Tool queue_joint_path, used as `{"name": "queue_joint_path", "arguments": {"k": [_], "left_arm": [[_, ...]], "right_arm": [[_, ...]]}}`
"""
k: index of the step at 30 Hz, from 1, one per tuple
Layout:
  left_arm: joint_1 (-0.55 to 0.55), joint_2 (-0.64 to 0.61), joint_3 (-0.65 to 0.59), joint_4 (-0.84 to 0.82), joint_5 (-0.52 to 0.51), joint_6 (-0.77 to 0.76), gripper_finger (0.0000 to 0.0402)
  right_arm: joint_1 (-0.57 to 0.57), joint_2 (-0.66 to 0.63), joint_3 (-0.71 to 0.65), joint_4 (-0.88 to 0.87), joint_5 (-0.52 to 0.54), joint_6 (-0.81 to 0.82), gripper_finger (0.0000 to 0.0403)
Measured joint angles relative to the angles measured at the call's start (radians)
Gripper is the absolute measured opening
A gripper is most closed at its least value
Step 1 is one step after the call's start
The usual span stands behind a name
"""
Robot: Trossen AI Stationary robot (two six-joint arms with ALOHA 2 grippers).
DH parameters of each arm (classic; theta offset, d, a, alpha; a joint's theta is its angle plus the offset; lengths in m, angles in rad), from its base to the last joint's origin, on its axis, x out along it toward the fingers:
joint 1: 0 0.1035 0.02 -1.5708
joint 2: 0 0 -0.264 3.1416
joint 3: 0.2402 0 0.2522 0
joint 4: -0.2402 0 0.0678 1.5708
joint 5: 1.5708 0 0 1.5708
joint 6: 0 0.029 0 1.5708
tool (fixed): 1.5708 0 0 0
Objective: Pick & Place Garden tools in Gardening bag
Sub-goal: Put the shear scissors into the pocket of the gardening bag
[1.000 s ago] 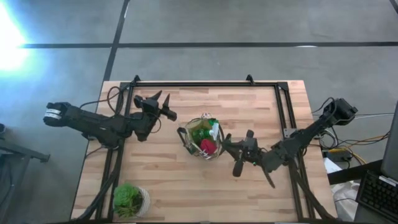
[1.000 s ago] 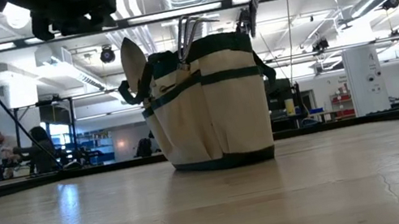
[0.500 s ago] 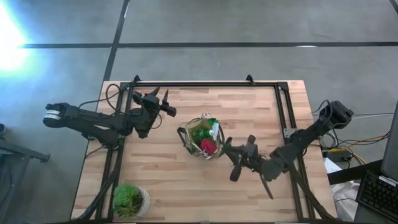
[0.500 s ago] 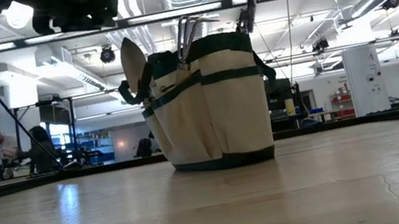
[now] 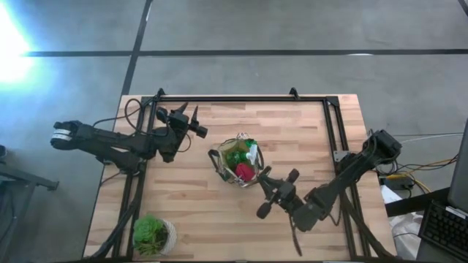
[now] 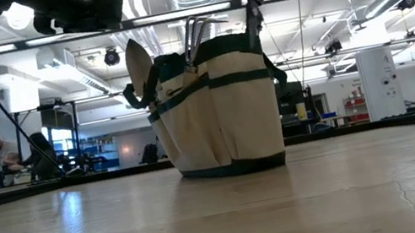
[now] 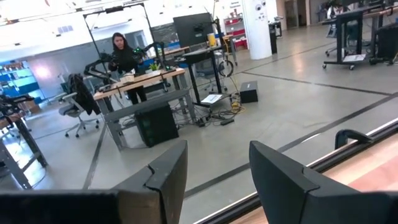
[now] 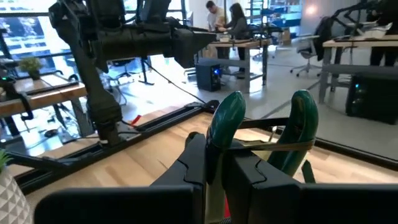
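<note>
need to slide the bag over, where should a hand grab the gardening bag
Take the dark handle loop sticking out at the rim on the left arm's side, coming down from above. The gardening bag stands upright, its fabric walls are wide, and tools crowd the opening.

Gardening bag (image 5: pixel 238 162) at the centre of the table (image 5: pixel 307 131), tools inside; left claw (image 5: pixel 196 126) to its left, right claw (image 5: pixel 261 174) just beside its right; potted plant (image 5: pixel 152 234) at the near-left corner.
</note>
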Motion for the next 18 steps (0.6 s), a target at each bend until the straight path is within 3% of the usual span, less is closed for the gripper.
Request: {"name": "queue_joint_path", "arguments": {"k": [6, 13, 18], "left_arm": [[0.0, 0.0, 0.0, 0.0, 0.0, -0.001, 0.0174], [0.0, 0.001, 0.0, 0.0, 0.0, -0.002, 0.0174], [0.0, 0.001, 0.0, 0.0, 0.0, -0.002, 0.0174]], "right_arm": [[0.004, 0.076, 0.057, 0.0, 0.101, -0.02, 0.0018], [-0.011, 0.134, 0.061, 0.001, 0.105, 0.019, 0.0018], [-0.02, 0.159, 0.06, 0.0, 0.105, -0.043, 0.0018]]}}
